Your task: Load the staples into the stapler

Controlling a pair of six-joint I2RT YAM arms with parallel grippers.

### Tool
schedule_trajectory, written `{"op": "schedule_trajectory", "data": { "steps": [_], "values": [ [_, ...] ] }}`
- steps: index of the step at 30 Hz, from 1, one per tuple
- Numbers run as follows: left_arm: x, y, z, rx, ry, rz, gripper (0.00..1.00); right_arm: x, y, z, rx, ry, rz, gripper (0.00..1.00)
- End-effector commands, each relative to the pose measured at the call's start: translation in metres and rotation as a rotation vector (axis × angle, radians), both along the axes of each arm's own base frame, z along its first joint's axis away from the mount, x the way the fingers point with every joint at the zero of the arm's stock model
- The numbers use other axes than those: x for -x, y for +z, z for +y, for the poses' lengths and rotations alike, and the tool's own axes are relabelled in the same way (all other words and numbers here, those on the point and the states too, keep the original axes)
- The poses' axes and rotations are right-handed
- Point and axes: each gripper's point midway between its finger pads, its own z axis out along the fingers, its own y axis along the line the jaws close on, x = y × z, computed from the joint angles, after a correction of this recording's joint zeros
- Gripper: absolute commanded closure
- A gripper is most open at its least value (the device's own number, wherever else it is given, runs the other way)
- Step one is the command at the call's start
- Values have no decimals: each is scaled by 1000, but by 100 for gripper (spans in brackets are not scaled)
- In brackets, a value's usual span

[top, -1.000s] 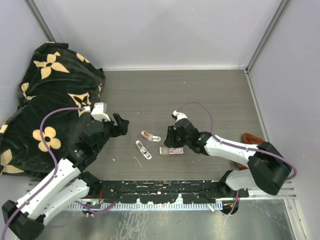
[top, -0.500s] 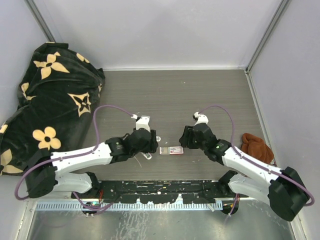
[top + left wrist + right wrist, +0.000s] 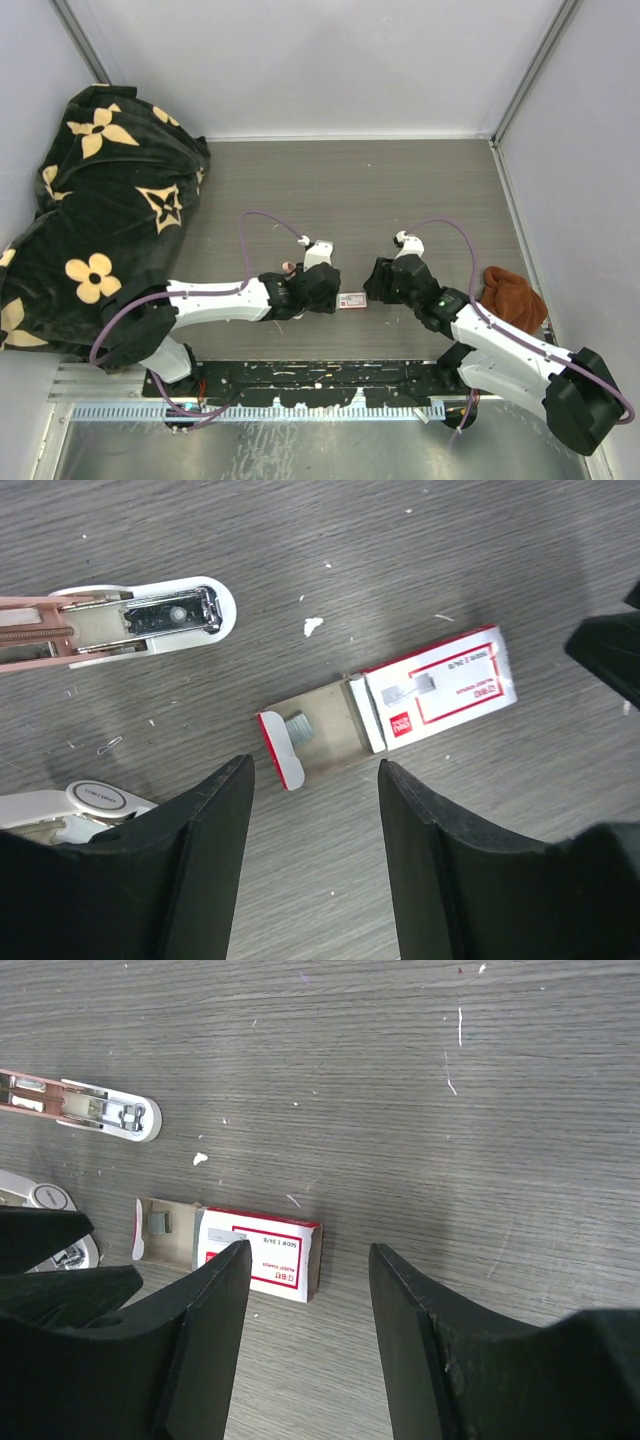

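Note:
The staple box (image 3: 440,685) lies flat on the grey table, with a red-and-white sleeve and its tan tray (image 3: 325,730) slid partly out, a short silvery staple strip (image 3: 297,726) in it. It shows in the right wrist view (image 3: 262,1255) and top view (image 3: 352,300). An opened white stapler (image 3: 140,620) with a pink arm lies beyond, and a second white stapler (image 3: 90,800) sits by the left finger. My left gripper (image 3: 313,800) is open and empty, just short of the tray end. My right gripper (image 3: 310,1270) is open and empty at the sleeve end.
A black cloth with tan flowers (image 3: 100,190) is heaped at the left. A rust-brown cloth (image 3: 512,295) lies at the right wall. Small white scraps (image 3: 313,626) dot the table. Grey walls close the back and sides.
My left arm has swung from the far left across the two staplers to the box's left end. My right gripper has drawn back from over the box to its right end.

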Motion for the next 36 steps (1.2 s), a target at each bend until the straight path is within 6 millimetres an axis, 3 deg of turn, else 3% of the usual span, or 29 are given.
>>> {"op": "schedule_trajectory", "data": {
  "steps": [1, 12, 24, 36],
  "values": [
    [-11, 5, -8, -12, 36, -45, 47, -6, 10, -1, -37, -40, -37, 44],
    [-11, -9, 0, -61, 45, -44, 60, -5, 7, -2, -42, -45, -29, 43],
    [-10, -22, -2, -81, 48, -22, 64, -5, 7, -1, -47, -46, -27, 43],
    [-6, -21, 1, -72, 42, -11, 74, -5, 6, -1, -45, -46, -27, 43]
  ]
}}
